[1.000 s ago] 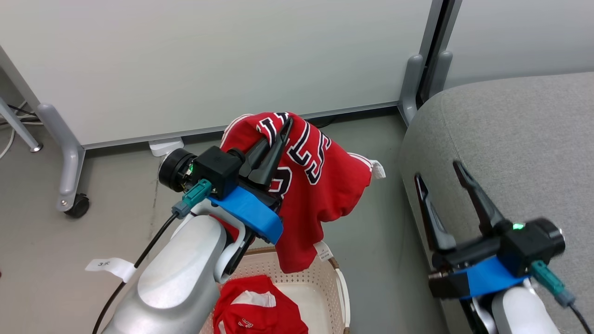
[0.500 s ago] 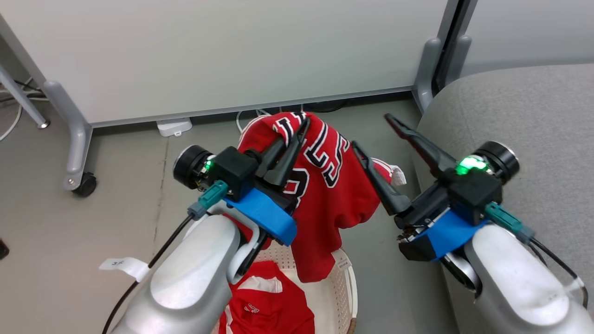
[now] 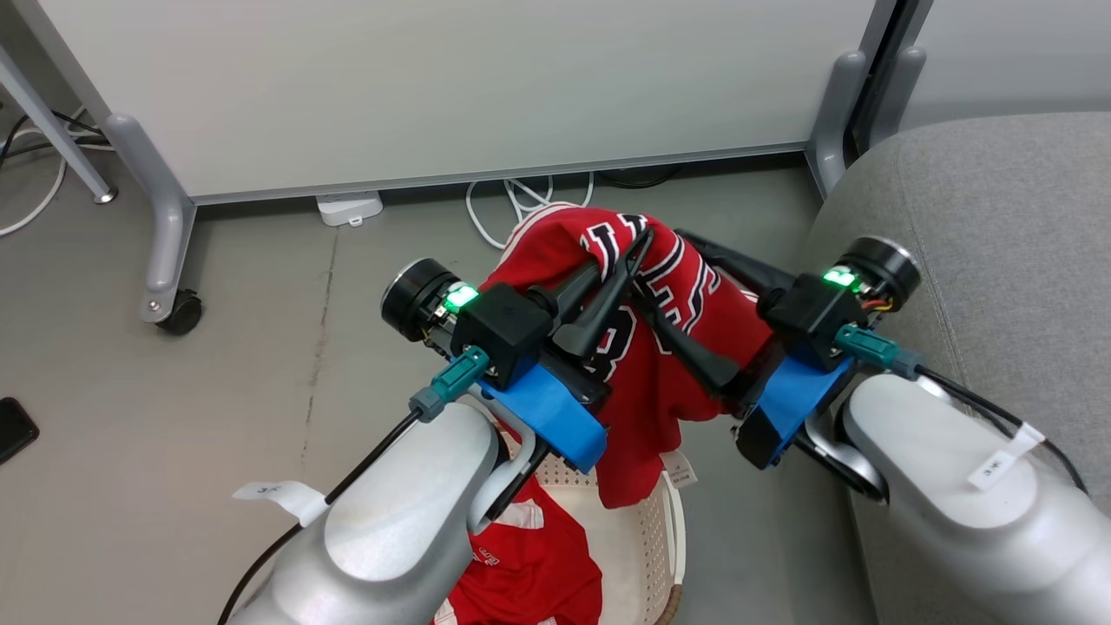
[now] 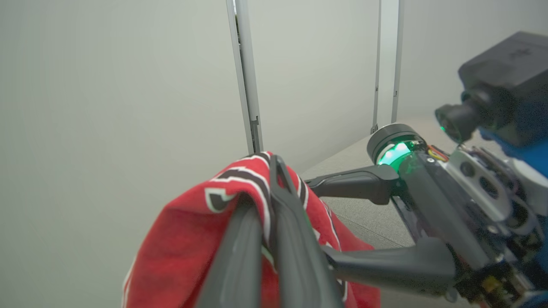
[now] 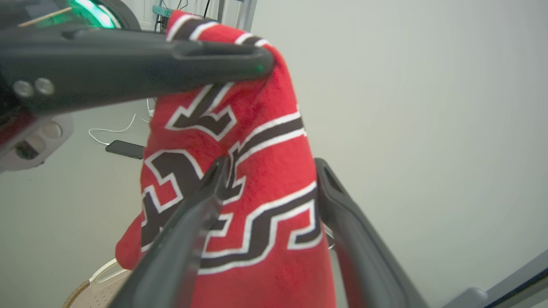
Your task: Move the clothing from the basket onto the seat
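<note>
The left gripper [image 3: 640, 243] points up and forward, its fingers pinched together on a fold of the red jersey [image 3: 555, 247]. The right gripper [image 3: 660, 267] angles in from the right, its fingers spread either side of that cloth.

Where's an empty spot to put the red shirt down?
The grey seat is bare past its rounded edge. The floor between the basket and the wheeled leg is free. Crowded: the middle, where the left gripper and right gripper meet at the lettered shirt, and the basket, holding another red garment.
</note>
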Controlling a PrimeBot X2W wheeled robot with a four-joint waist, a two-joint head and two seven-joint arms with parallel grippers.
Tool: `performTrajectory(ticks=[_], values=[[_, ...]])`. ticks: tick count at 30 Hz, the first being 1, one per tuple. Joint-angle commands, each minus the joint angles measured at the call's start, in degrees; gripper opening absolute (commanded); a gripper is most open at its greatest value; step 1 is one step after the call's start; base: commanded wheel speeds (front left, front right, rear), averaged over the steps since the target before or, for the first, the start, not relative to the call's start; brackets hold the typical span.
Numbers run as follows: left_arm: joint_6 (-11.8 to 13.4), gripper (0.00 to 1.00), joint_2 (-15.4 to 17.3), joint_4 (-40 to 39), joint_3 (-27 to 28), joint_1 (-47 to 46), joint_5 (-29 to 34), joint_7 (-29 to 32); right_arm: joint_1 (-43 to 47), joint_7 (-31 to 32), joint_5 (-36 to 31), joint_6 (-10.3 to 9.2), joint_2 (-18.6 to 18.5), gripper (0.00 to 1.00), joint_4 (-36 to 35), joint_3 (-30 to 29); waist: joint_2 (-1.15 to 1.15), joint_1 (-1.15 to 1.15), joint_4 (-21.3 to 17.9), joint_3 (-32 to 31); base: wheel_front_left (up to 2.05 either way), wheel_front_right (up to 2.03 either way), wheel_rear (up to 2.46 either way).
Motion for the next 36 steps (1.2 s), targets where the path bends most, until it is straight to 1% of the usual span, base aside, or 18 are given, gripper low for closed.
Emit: performTrajectory(ticks=[1,4,5,6,7,11,33,34,35,36], values=[[-0.3,0.0,-0.1,-0.5,-0.2,-0.9,0.3,-0.3,-1.1,0.0,2.1,0.03,0.3,1.0,1.3,2.0,0.0,-0.01,0.0,0.2,0.0,0.0,0.0],[-0.4,0.0,-0.2,-1.1,-0.6,-1.3,0.3,-0.4,-2.3,0.0,5.8,0.02,0.4,1.0,4.6,5.8,0.0,-0.01,0.2,0.5,0.0,0.0,0.0],[-0.4,0.0,-0.2,-1.3,-0.7,-1.4,0.3,-0.4,-2.7,0.0,7.0,0.03,0.7,0.45,5.3,6.6,0.0,-0.01,0.3,0.6,0.0,0.0,0.0],[-0.3,0.0,-0.2,-1.4,-0.7,-1.4,0.3,-0.4,-3.1,0.0,8.0,0.02,1.1,0.06,5.8,6.8,0.0,-0.01,0.3,0.7,0.0,0.0,0.0],[-0.4,0.0,-0.1,-1.5,-0.7,-1.4,0.3,-0.4,-3.1,0.0,8.9,0.03,1.3,0.0,6.1,7.0,0.0,-0.01,0.3,0.7,0.0,0.0,0.0],[-0.4,0.0,0.4,-1.4,-0.6,-1.3,0.3,-0.4,-2.3,0.0,10.1,0.03,1.8,0.0,5.6,6.2,0.0,-0.01,0.3,0.9,0.0,0.0,0.0],[0.2,0.0,0.5,0.0,-0.5,-0.5,0.0,-0.5,0.4,0.0,8.6,0.03,2.1,0.0,3.5,2.1,0.0,-0.01,0.0,0.5,0.0,0.0,0.0],[0.2,0.27,0.4,0.1,-0.4,-0.4,-0.1,-0.5,0.5,0.0,8.5,0.03,2.2,0.0,3.5,1.8,0.0,-0.01,0.0,0.5,0.0,0.0,0.0],[0.2,0.51,0.4,0.2,-0.3,-0.3,-0.1,-0.5,0.5,0.0,8.3,0.03,2.2,0.0,3.6,1.1,0.0,-0.01,0.0,0.5,0.0,0.0,0.0],[0.2,1.0,0.3,0.2,-0.4,-0.2,-0.1,-0.5,0.5,0.0,8.0,0.03,2.2,0.0,3.8,0.4,0.0,-0.01,0.1,0.5,0.0,0.0,0.0]])
